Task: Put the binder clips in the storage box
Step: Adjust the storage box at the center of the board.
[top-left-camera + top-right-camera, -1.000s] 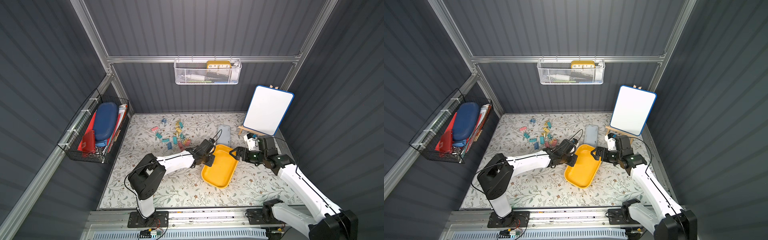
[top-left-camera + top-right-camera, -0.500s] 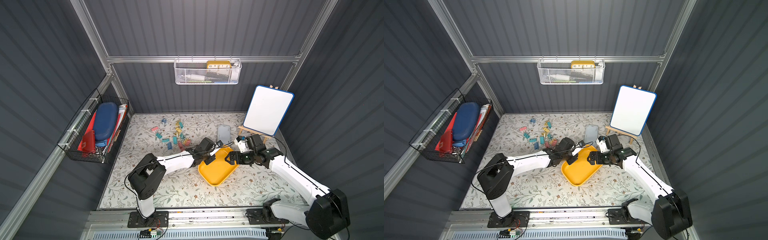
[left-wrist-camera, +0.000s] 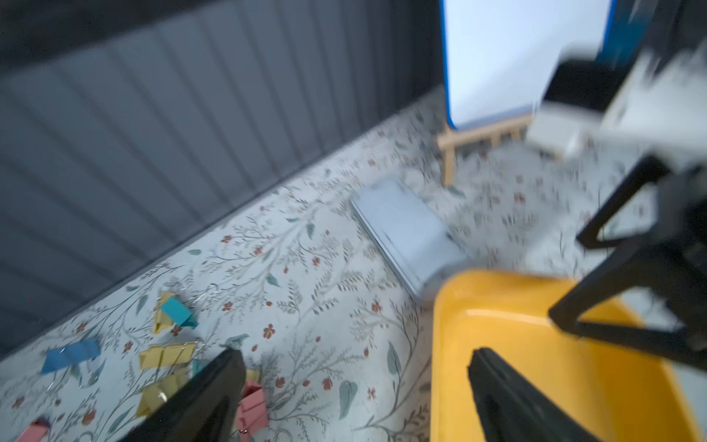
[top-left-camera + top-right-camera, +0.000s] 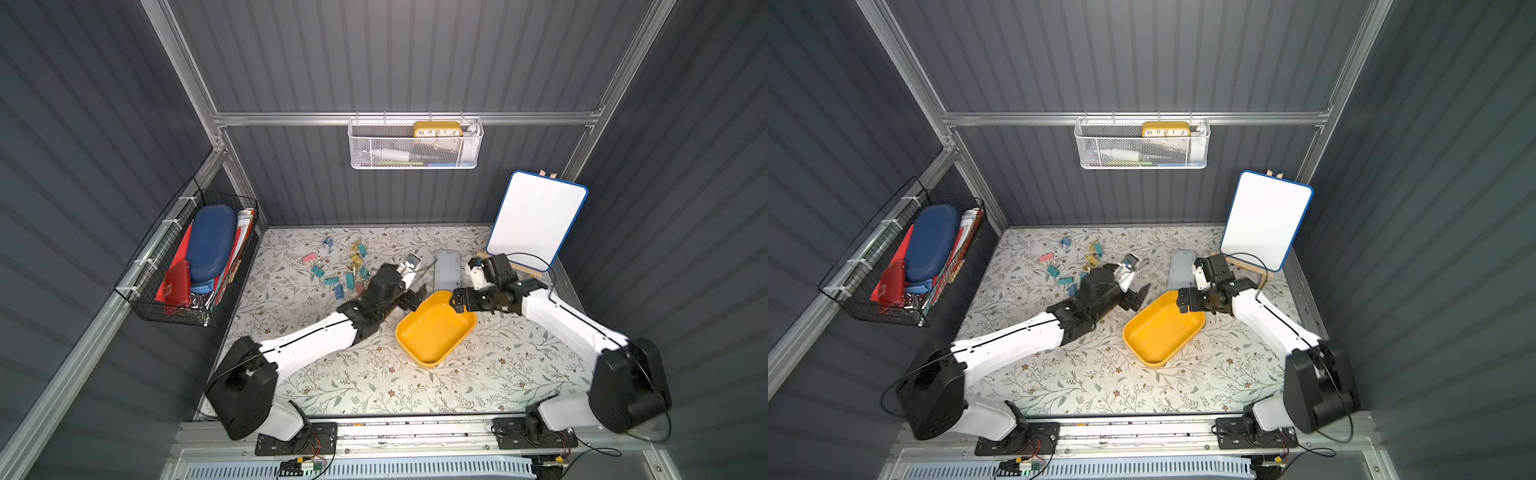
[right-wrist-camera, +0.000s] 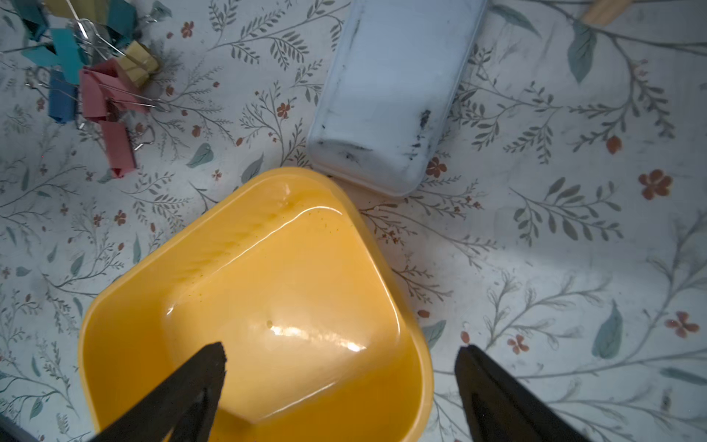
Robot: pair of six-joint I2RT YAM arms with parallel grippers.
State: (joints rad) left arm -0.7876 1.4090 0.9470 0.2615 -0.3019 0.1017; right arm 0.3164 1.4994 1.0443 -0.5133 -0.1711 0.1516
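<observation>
- Two grippers are seen at the storage box: the left gripper and the right gripper are each held with jaws wide apart, the right one straddling its rim, the left one raised above and to the left of the box.
- The storage box is set on the floral mat, just beside a grey lid.
- The binder clips are scattered on the floral mat nearby.

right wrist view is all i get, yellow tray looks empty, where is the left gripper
Observer: The left gripper hangs open at the corner of the storage box nearest the clips, with nothing between its fingers.
Operator: are there more clips than my little bunch
Observer: Yes, the binder clips lie scattered over the mat toward the back wall, none in the box.
Operator: anything behind my arm
Observer: A whiteboard on a wooden easel stands in the back corner, beyond the right gripper.
</observation>
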